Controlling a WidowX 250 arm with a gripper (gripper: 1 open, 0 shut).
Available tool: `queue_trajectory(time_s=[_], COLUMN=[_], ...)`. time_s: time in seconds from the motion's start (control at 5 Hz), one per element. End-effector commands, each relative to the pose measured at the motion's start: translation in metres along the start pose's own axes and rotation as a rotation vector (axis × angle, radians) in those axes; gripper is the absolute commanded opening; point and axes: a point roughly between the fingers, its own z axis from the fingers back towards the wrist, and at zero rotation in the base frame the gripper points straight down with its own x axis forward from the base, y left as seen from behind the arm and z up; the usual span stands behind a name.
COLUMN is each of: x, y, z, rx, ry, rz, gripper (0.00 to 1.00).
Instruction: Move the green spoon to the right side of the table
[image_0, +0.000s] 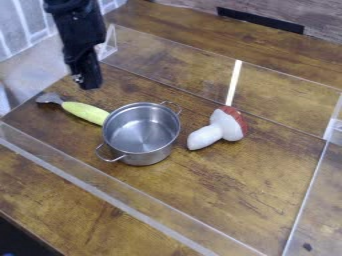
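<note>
The green spoon (82, 112) lies flat on the table (214, 200) at the left, just left of the silver pot. Its yellow-green handle points toward the pot and its small silver bowl sits at the far-left end. My black gripper (88, 80) hangs above and slightly behind the spoon, clear of it. The fingers are shut and hold nothing.
A silver pot (142, 133) with two side handles stands in the middle. A white-and-red mushroom toy (218, 130) lies to its right. A thin white strip (234, 82) stands upright behind the mushroom. Low clear acrylic walls (80, 180) edge the table.
</note>
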Motion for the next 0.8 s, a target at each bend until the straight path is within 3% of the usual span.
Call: queue_trajectory(time_s=[0.0, 0.2, 0.4, 0.6], x=[0.006, 0.019, 0.027, 0.035], y=[-0.001, -0.010, -0.017, -0.018], z=[-0.015, -0.012, -0.017, -0.011], rx=[-0.003, 0.011, 0.020, 0.019], ry=[-0.022, -0.016, -0.009, -0.004], rz=[-0.060, 0.006, 0.059, 0.037], gripper=[1.00, 0.00, 0.00, 0.00])
